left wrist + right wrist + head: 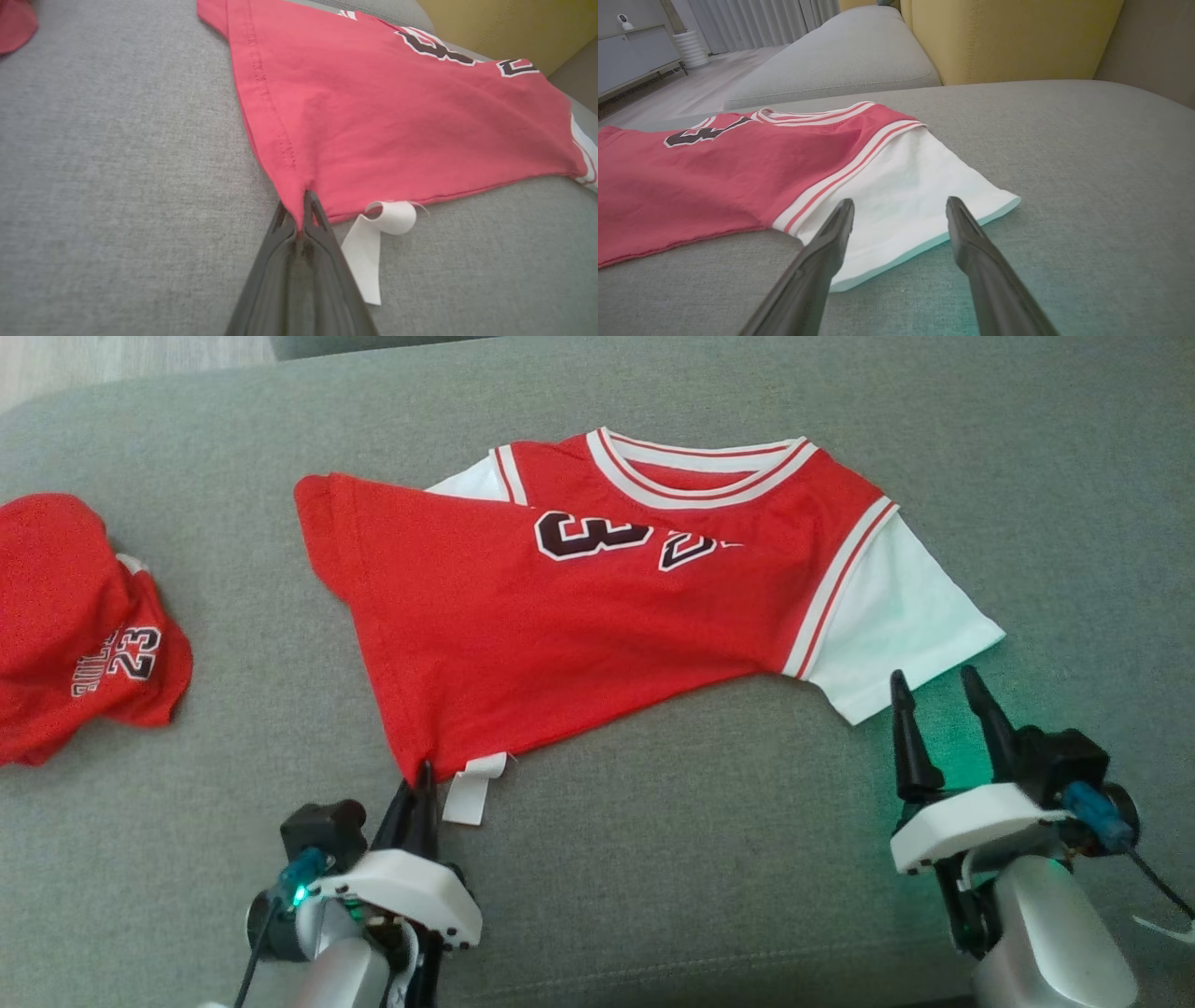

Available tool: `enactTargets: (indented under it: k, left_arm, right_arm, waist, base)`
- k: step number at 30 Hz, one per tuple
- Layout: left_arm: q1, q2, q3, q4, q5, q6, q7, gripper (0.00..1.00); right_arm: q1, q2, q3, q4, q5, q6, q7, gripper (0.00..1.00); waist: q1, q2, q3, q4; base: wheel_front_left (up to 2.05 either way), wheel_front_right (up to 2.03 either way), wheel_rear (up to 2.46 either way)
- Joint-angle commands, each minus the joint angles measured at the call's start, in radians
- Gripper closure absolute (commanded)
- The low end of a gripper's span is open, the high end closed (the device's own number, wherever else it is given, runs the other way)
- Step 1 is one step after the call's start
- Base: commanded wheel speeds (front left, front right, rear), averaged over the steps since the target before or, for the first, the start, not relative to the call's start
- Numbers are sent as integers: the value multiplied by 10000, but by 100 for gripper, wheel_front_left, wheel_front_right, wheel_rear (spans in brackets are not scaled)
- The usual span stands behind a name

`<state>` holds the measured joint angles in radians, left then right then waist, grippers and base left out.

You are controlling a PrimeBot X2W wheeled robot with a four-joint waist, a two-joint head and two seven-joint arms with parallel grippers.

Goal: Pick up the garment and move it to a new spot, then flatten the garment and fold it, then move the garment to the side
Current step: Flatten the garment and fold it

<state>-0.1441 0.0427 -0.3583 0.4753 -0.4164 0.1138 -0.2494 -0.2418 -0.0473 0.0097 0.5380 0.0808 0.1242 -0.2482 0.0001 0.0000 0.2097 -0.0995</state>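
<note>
Risk of losing the shirt (579, 616): pinched only at a thin corner of the hem, so likely to slip out or bunch to one side when pulled, with the white label (467, 793) just beside and easy to snag. Spread on the grey couch (653, 868), lower part folded up over the number. Left claw (422, 777) clamped tight on that hem corner; right claw (934, 679) wide open and empty, poised near the white sleeve (896, 616).

High head, low wrists, shared garment (560, 644)
</note>
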Motion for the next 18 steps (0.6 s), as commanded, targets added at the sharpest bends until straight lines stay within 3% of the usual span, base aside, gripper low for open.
enactTargets:
  k: [1, 8, 18]
  left_arm:
    - [-295, 75, 316, -184, -7, 17, -124, 100]
    - [-73, 75, 1193, -558, 390, 485, -124, 100]
    - [40, 75, 1729, -588, 910, 256, -124, 100]
  right_arm:
    - [-357, -30, 43, -256, 49, 65, -135, 0]
    - [-427, -30, -546, -44, -15, 65, -135, 0]
    - [-747, -30, -1079, 1077, 12, 65, -135, 0]
  waist:
    - [-1, 0, -1, 39]
    - [-1, 0, -14, 292]
    - [-1, 0, 222, 736]
  base:
    - [0, 0, 0]
    - [0, 0, 0]
    - [0, 0, 0]
